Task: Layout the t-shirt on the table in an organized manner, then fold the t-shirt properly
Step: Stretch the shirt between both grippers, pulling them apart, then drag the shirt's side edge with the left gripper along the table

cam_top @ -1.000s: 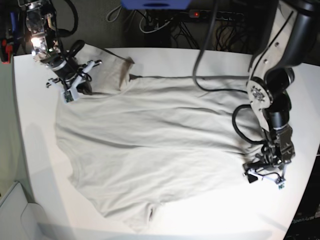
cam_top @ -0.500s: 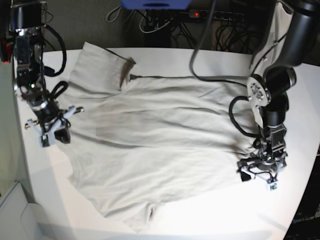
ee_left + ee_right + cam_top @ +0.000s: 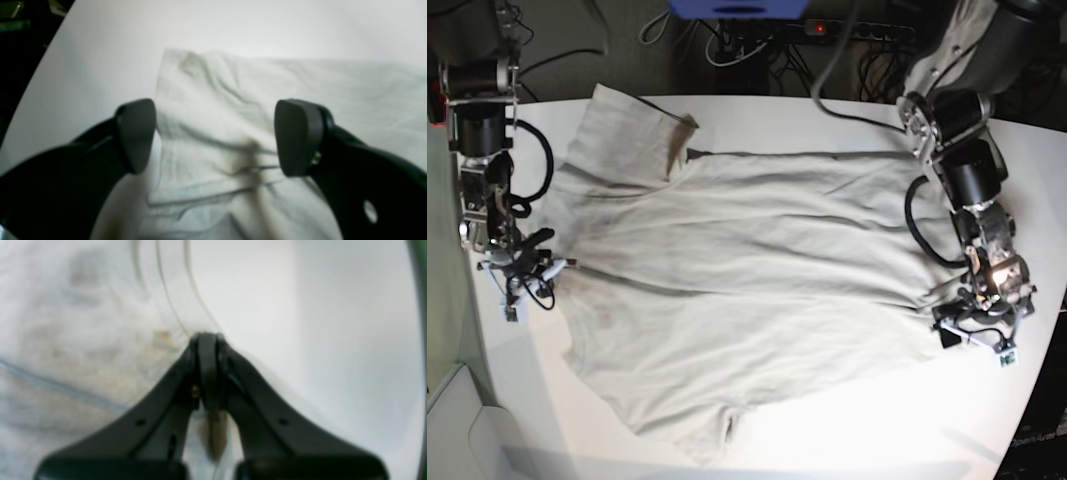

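**Shirt spread flat, one arm at each side edge**

The t-shirt (image 3: 747, 290) lies spread across the middle of the table (image 3: 827, 110), mostly flat with soft creases, one sleeve reaching toward the table's far-left corner in the base view. A power strip (image 3: 857, 30) and a tangle of cables sit on the floor beyond the table's far edge.

The left gripper (image 3: 977, 335) sits at the shirt's edge on the base view's right side. Its fingers (image 3: 136, 133) stand wide apart, with a wrinkled corner of the shirt lying between them (nothing is clamped, and the cloth rests on the table under the gap).

The right gripper (image 3: 524, 272) is at the opposite edge of the shirt, low over the table. Its jaws are pressed together; in the blurred wrist view the tip (image 3: 207, 340) meets the shirt's hem, but whether any cloth is caught between the jaws cannot be told.
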